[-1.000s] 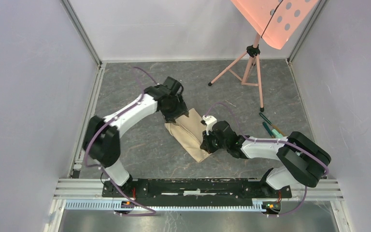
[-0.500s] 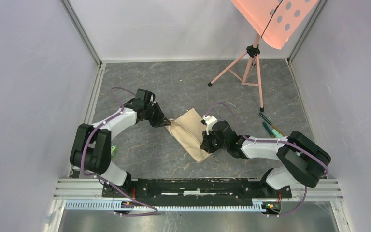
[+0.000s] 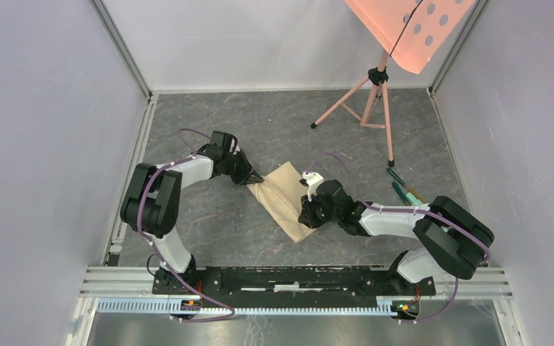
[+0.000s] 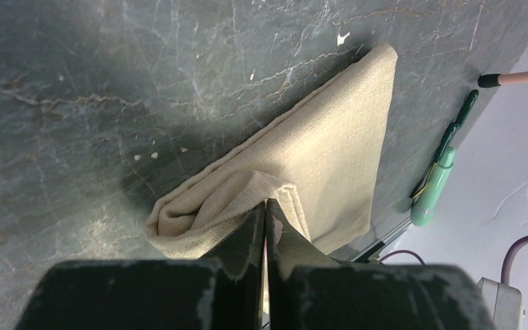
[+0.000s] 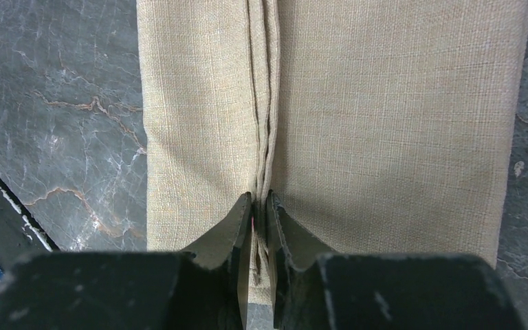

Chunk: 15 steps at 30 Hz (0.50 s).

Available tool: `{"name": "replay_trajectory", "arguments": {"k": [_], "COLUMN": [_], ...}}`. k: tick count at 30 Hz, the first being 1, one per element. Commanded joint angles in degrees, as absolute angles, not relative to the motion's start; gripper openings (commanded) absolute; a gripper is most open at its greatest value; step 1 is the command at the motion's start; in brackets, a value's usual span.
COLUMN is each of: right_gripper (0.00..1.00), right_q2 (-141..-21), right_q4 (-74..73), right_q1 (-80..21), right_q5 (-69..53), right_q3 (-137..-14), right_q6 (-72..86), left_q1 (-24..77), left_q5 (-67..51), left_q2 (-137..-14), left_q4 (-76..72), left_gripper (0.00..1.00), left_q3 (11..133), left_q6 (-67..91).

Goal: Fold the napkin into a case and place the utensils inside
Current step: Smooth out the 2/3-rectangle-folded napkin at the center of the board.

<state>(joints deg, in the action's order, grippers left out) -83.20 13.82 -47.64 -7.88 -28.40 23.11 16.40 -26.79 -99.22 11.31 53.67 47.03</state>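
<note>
The beige napkin (image 3: 283, 196) lies folded into a long strip on the grey table, running diagonally between my two arms. My left gripper (image 3: 254, 179) is at the strip's upper-left end, shut, with the cloth (image 4: 316, 158) drawn up into a peak at its tips (image 4: 265, 206). At the lower end, my right gripper (image 3: 305, 214) has its jaws a narrow gap apart. The napkin's stacked hems (image 5: 261, 137) run between its tips (image 5: 260, 201). Of the utensils, dark green, teal and gold ones show, beside a mint-green cylinder (image 3: 402, 192).
A dark green pen (image 4: 455, 127) lies by the mint-green cylinder (image 4: 433, 189) at the right. A pink tripod (image 3: 374, 101) with an orange perforated panel (image 3: 411, 29) stands at the back right. Walls close three sides, and an aluminium rail (image 3: 296, 277) runs along the near edge.
My left gripper left its place over the napkin, swung out left, came back to the upper-left corner and shut there. My right gripper's jaws have parted slightly.
</note>
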Motion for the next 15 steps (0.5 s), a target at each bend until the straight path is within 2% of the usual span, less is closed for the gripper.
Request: {"name": "replay_trajectory", "arguments": {"k": [1, 8, 15], "right_gripper": [0.18, 0.14, 0.09], "right_q2": [-82.6, -81.6, -79.6], "right_q4": [13.3, 12.1, 12.9], "right_q1": [-47.7, -47.7, -47.8], "right_q5": [-8.7, -8.2, -10.0], "right_q3": [-29.5, -30.2, -28.8], "right_q6": [23.4, 23.1, 25.7], "left_q1": [16.2, 16.3, 16.3], "left_q5": [-28.9, -31.5, -33.4], "left_q2": [-100.8, -99.6, -102.9], "left_q4": [7.8, 6.1, 4.1], "left_gripper": [0.07, 0.22, 0.17], "left_q3": [56.0, 55.4, 56.0], "left_q6": [45.9, 43.5, 44.2]}}
